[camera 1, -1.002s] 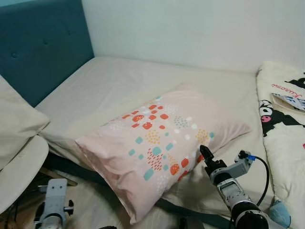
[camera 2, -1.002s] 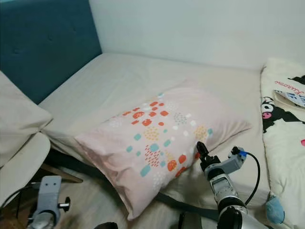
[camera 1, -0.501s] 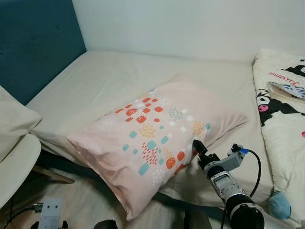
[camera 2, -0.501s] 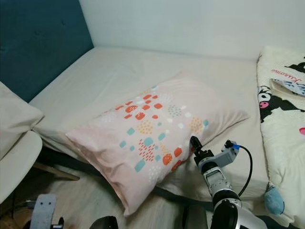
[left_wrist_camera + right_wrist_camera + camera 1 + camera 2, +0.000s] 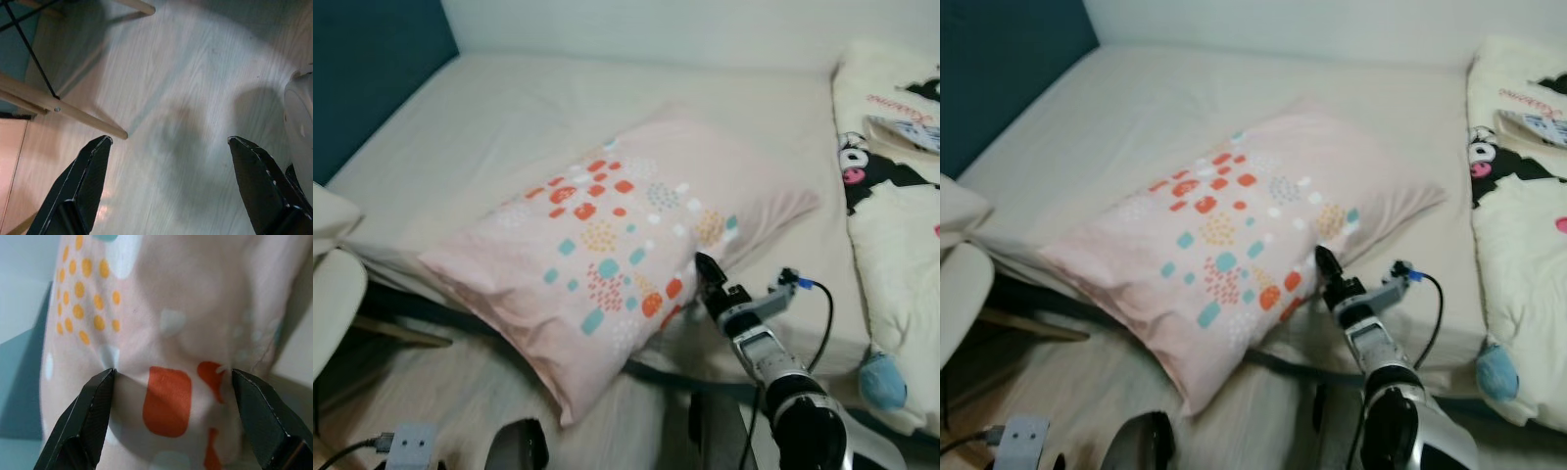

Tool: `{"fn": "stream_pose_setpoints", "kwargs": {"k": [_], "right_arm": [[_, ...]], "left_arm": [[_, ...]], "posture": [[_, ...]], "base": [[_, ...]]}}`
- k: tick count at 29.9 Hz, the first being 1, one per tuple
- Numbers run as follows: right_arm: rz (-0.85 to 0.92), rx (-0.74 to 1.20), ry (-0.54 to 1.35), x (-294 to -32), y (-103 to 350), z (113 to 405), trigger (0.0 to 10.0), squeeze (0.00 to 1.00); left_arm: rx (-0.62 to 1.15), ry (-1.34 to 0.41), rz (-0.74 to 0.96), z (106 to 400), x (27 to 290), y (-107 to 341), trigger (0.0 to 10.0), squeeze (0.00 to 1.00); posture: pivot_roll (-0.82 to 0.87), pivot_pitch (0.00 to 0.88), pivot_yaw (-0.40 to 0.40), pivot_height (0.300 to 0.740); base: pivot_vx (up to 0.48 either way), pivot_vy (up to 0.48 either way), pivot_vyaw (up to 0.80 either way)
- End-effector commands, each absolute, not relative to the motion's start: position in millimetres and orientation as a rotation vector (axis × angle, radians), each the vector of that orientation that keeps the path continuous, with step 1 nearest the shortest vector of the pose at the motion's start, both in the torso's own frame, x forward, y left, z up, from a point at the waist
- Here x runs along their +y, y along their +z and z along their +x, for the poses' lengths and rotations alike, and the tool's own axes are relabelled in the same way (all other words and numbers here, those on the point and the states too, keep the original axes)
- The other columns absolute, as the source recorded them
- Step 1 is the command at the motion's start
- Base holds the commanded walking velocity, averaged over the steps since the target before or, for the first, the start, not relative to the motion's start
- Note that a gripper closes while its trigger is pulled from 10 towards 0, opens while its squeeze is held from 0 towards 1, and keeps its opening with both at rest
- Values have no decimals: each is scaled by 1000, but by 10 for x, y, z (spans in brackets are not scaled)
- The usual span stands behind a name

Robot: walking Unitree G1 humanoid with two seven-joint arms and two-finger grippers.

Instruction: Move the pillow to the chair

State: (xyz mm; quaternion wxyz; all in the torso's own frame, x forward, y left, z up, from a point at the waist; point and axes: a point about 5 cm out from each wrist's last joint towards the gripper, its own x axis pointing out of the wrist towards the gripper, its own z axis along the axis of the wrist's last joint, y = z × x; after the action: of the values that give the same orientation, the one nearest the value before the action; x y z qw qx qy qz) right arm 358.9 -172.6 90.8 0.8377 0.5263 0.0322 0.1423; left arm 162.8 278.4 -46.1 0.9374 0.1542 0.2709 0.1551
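Right gripper reaching into the pillow's near edge, grasp not yet made.

Head views: the pink patterned pillow (image 5: 617, 255) lies on the bed (image 5: 509, 127), one corner hanging over the near edge above the wooden floor (image 5: 1067, 392). The right gripper (image 5: 705, 279) sits against the pillow's near side. A cartoon-print blanket (image 5: 891, 215) lies just beside it on the right; the white chair (image 5: 333, 294) stands to the left.
Right wrist view: jaws apart, fingertips (image 5: 105, 382) pressing the fabric on either side of a bulge. Closing on that fold looks like the next move.
Left wrist view: left gripper (image 5: 166, 147) hangs idle over the floor, jaws apart, chair legs (image 5: 73, 115) near, something to clear when carrying across.
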Motion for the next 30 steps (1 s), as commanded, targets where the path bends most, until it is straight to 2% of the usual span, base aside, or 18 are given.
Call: {"fn": "stream_pose_setpoints", "kwargs": {"k": [1,5,9,12,13,20,24,30], "right_arm": [[1138,83,381,-1521,985,3639,10000,0],[1160,63,449,-1400,1096,3691,10000,0],[1121,92,506,-1170,1276,3791,10000,0],[1121,92,506,-1170,1276,3791,10000,0],[1119,98,499,-1139,1296,3806,0,0],[1072,40,598,-1016,1532,3881,0,0],[964,-47,643,-1091,1770,3955,0,0],[928,-75,670,-1125,1871,3976,0,0]], "left_arm": [[542,307,347,1528,2867,-433,10000,0],[523,309,350,1525,2882,-406,10000,0],[512,317,351,1503,2914,-382,10000,0],[512,317,351,1503,2914,-382,10000,0],[514,319,352,1493,2920,-385,10000,0],[537,367,346,1490,2985,-392,10000,0],[515,386,316,1723,2943,-344,10000,0],[499,385,305,1906,2903,-294,10000,0]], "posture": [[-7,327,34,471],[11,335,43,471],[35,358,46,471],[35,358,46,471],[40,357,48,471],[42,330,31,471],[8,257,26,471],[-14,206,23,471]], "base": [[0,0,0],[0,0,0],[0,0,0],[0,0,0],[0,0,0],[0,0,0],[0,0,0],[0,0,0]]}}
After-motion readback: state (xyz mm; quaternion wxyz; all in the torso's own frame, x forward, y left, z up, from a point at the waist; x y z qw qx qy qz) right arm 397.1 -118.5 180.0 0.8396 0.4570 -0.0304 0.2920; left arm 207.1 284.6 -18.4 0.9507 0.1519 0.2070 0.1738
